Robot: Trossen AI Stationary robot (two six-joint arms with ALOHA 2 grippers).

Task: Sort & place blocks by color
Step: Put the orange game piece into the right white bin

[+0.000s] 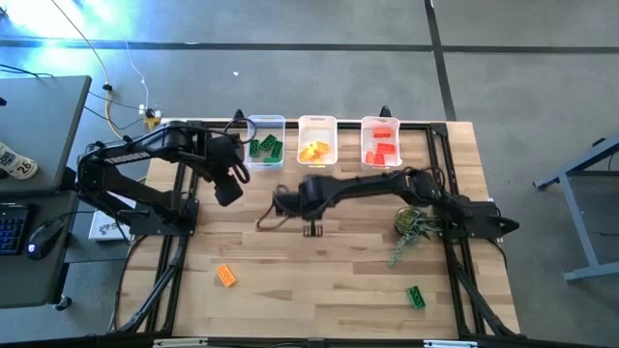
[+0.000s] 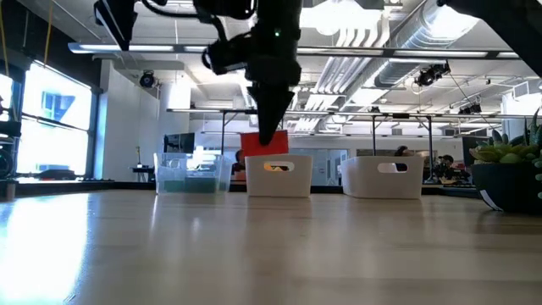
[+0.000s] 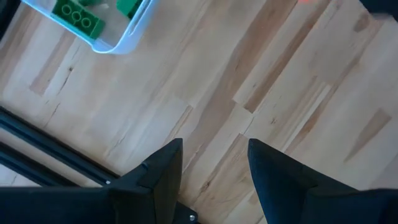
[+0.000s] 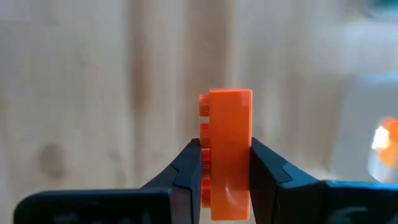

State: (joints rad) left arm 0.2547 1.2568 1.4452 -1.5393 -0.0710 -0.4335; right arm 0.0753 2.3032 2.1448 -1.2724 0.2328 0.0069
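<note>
High view: the tabletop (image 1: 319, 271) carries three bins along its far edge. The green bin (image 1: 266, 142), yellow bin (image 1: 316, 141) and red bin (image 1: 381, 143) already hold matching blocks, so most of the sorting looks done. The right end effector (image 4: 225, 168), out over the middle of the tabletop, is clenched on a red-orange block (image 4: 229, 152) held clear of the wood. The left end effector (image 3: 214, 165) hangs released and empty near the green bin. An orange block (image 1: 225, 275) and a green block (image 1: 416, 297) lie loose near the front edge, unsorted.
</note>
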